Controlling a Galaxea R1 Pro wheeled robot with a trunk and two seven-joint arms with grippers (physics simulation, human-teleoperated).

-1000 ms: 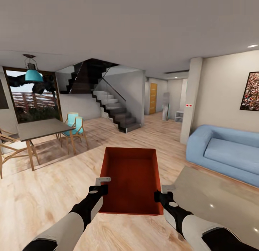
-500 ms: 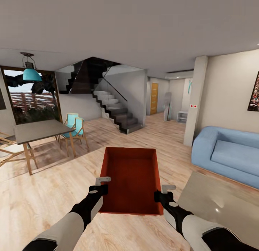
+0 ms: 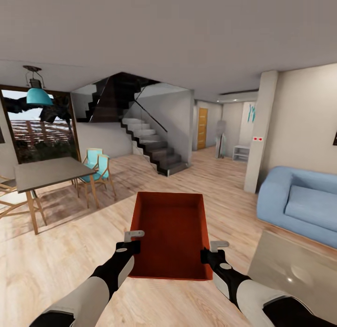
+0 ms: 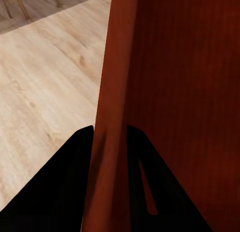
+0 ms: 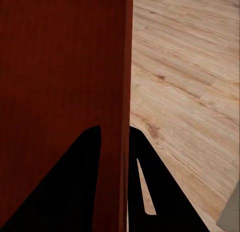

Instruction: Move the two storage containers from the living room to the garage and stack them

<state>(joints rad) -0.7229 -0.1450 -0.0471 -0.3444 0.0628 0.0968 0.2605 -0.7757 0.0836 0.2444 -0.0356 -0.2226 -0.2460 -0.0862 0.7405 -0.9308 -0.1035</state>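
One orange-red open-topped storage container (image 3: 169, 233) is held level in front of me over the light wood floor of the living room. My left gripper (image 3: 133, 242) is shut on its left wall, and my right gripper (image 3: 211, 252) is shut on its right wall. The left wrist view has that thin wall (image 4: 112, 132) pinched between two dark fingers. In the right wrist view the other wall (image 5: 119, 142) is clamped the same way. The bin is empty inside.
A blue sofa (image 3: 299, 205) stands at the right, with a pale rug (image 3: 295, 271) before it. A dining table (image 3: 44, 172) and chairs (image 3: 96, 170) are at the left. Ahead are dark stairs (image 3: 154, 149), a white pillar (image 3: 260, 130) and a hallway with an orange door (image 3: 201, 128).
The view has moved forward: sofa, pillar and rug slid right in the picture. The container stays held the same way between both grippers.
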